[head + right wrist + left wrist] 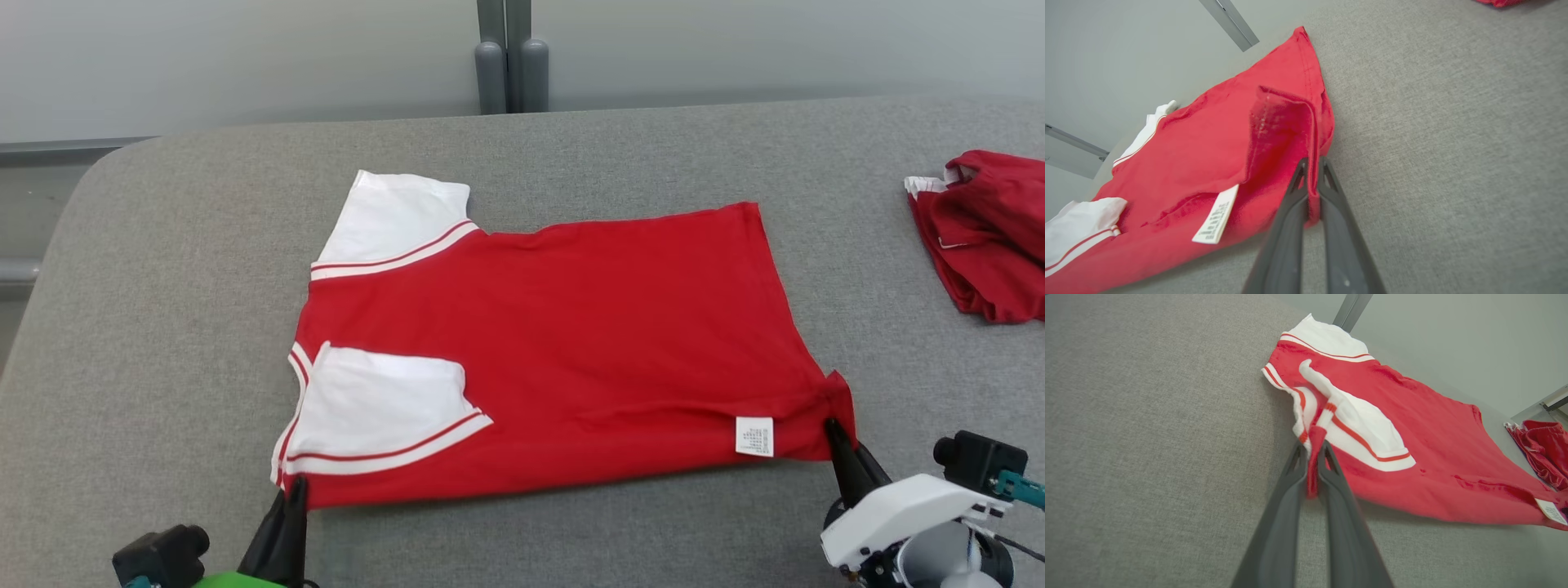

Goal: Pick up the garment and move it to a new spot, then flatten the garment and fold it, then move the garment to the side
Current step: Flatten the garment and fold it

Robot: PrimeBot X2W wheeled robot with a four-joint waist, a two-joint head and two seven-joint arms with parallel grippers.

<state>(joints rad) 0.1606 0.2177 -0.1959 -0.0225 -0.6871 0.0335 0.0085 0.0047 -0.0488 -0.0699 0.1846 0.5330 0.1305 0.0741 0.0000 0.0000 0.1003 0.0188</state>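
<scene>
Grey fabric-covered table (163, 327), rounded at its far left corner, with a pale wall behind it and two grey upright posts (510, 57) standing at the far edge.

Red garment (571, 343): lies near the middle of the table, folded into a long shape, with the collar end toward the robot's left and the hem toward its right. Two white sleeves with red stripes show at the left end. The far sleeve (396, 220) lies flat and sticks out past the far edge of the red body. The near sleeve (384, 408) is folded over on top of the body. A white care label (753, 436) sits near the hem, close to the near edge.

Left gripper (295, 486): at the near left corner of the garment. Its fingers stand close together with a bunched strip of red and white-striped cloth pinched between them, seen plainly in the left wrist view.

Right gripper (833, 429): at the near right corner, by the hem. Its fingers are closed tight on a raised fold of red fabric, which stands up in a small peak just beside the label.

Both held corners are puckered; the rest of the garment lies flat with minor wrinkles.

Second red garment (988, 237), with white trim: crumpled at the right side of the table, well apart from the first
</scene>
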